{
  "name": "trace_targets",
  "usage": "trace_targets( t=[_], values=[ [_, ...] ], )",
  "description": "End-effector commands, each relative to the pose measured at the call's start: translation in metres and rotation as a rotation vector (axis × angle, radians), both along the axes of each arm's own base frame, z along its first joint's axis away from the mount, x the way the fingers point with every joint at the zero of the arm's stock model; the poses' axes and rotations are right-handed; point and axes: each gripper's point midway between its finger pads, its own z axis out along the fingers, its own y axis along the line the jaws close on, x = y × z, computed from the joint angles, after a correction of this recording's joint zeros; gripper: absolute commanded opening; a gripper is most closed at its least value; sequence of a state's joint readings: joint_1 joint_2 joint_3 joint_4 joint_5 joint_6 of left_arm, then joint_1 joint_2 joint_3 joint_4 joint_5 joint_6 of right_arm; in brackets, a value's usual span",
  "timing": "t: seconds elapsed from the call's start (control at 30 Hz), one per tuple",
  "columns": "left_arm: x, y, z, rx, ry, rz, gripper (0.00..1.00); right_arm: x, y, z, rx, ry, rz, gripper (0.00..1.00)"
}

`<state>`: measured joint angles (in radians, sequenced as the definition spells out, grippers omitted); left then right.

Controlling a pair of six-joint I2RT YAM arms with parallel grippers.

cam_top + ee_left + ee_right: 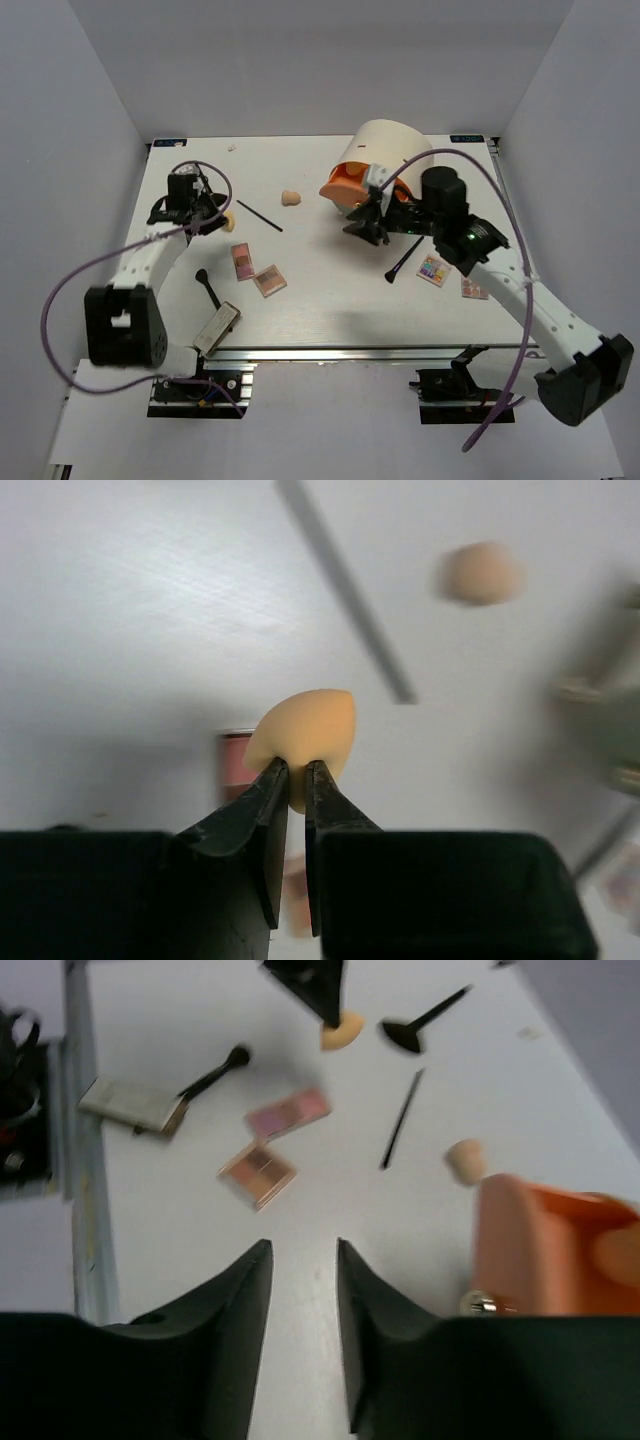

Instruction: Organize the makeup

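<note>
My left gripper point(297, 775) pinches a peach sponge point(305, 735) by its lower edge. The two dark fingers point(262, 810) stand almost together, with only a thin lip of foam between their tips. The rounded bulk of the egg swells above and beyond them, its narrower end pointing up and to the right. It hangs clear of the white table point(120, 600). I judge this sponge to be very light, soft and springy: it squashes under the pads, and its matte surface should give some friction, so it is neither slippery nor fragile. The risk I see is the place of the hold. A bite this near the rim could let the foam pivot or squirt out, and a grasp across the fat middle, with the fingers a little wider, would be surer. Far ahead of these fingers and to the right lies a second sponge point(482, 573), blurred, and a thin brush point(345, 590) runs slantwise between it and my grip. My right gripper point(300, 1250) has its fingers apart with nothing between them, only bare table beneath. Just right of those fingers stands an orange drawer front point(545, 1250), and the second sponge sits a little beyond its corner. A thin brush like that one would be stiff, light and prone to rolling, so it is best taken mid-handle.
</note>
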<state>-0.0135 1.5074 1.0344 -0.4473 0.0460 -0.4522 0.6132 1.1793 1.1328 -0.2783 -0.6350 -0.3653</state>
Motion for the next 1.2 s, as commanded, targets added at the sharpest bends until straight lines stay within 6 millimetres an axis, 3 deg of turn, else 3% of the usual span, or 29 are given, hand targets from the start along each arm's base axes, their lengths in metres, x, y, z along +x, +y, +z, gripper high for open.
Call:
trace_targets(
  t=[0.0,0.13,0.17,0.2,0.23,0.27,0.33,0.4,0.43,0.5,0.53,0.57,0.63,0.67,0.83,0.93,1.0,1.07,1.17],
  values=[
    [0.009,-0.075,0.122,-0.342,-0.392,-0.123,0.0,0.03,-0.016,0.073,0.224,-0.116,-0.186,0.35],
    [-0.008,-0.148,0.195,-0.571,-0.604,-0.323,0.0,0.075,-0.049,0.1,0.318,-0.101,-0.429,0.0],
    [-0.018,-0.177,0.2,-0.637,-0.586,-0.408,0.0,0.091,-0.064,0.106,0.335,-0.096,-0.494,0.0],
    [-0.022,-0.192,0.207,-0.668,-0.599,-0.465,0.0,0.099,-0.071,0.107,0.343,-0.087,-0.53,0.0],
    [-0.026,-0.213,0.225,-0.695,-0.632,-0.538,0.0,0.106,-0.076,0.103,0.347,-0.057,-0.55,0.0],
    [-0.021,-0.224,0.217,-0.665,-0.622,-0.581,0.0,0.114,-0.089,0.103,0.344,-0.057,-0.583,0.0],
    [-0.018,-0.244,0.23,-0.614,-0.645,-0.652,0.0,0.121,-0.096,0.097,0.336,-0.036,-0.594,0.0],
    [-0.004,-0.256,0.225,-0.537,-0.663,-0.704,0.0,0.124,-0.106,0.09,0.324,-0.011,-0.603,0.0],
    [-0.002,-0.264,0.243,-0.51,-0.692,-0.731,0.0,0.125,-0.112,0.089,0.322,-0.009,-0.611,0.0],
    [0.009,-0.271,0.242,-0.412,-0.728,-0.766,0.0,0.121,-0.114,0.082,0.315,0.003,-0.61,0.0],
    [0.012,-0.275,0.257,-0.378,-0.777,-0.789,0.0,0.121,-0.117,0.079,0.313,0.007,-0.616,0.0],
    [0.015,-0.278,0.259,-0.364,-0.783,-0.793,0.0,0.12,-0.117,0.077,0.311,0.011,-0.616,0.0],
    [0.023,-0.287,0.244,-0.323,-0.746,-0.815,0.0,0.117,-0.118,0.071,0.306,0.022,-0.618,0.0],
    [0.024,-0.291,0.248,-0.317,-0.749,-0.823,0.0,0.116,-0.119,0.07,0.308,0.024,-0.622,0.0],
    [0.017,-0.315,0.218,-0.331,-0.662,-0.883,0.0,0.115,-0.123,0.065,0.302,0.028,-0.638,0.0],
    [0.012,-0.324,0.202,-0.338,-0.624,-0.895,0.07,0.116,-0.126,0.062,0.297,0.028,-0.647,0.04],
    [0.011,-0.327,0.199,-0.344,-0.614,-0.901,0.19,0.116,-0.127,0.061,0.296,0.031,-0.648,0.08],
    [0.014,-0.329,0.196,-0.345,-0.604,-0.889,0.42,0.116,-0.126,0.06,0.294,0.035,-0.642,0.1],
    [0.02,-0.331,0.204,-0.352,-0.62,-0.872,0.64,0.117,-0.126,0.059,0.293,0.038,-0.638,0.14]
  ],
)
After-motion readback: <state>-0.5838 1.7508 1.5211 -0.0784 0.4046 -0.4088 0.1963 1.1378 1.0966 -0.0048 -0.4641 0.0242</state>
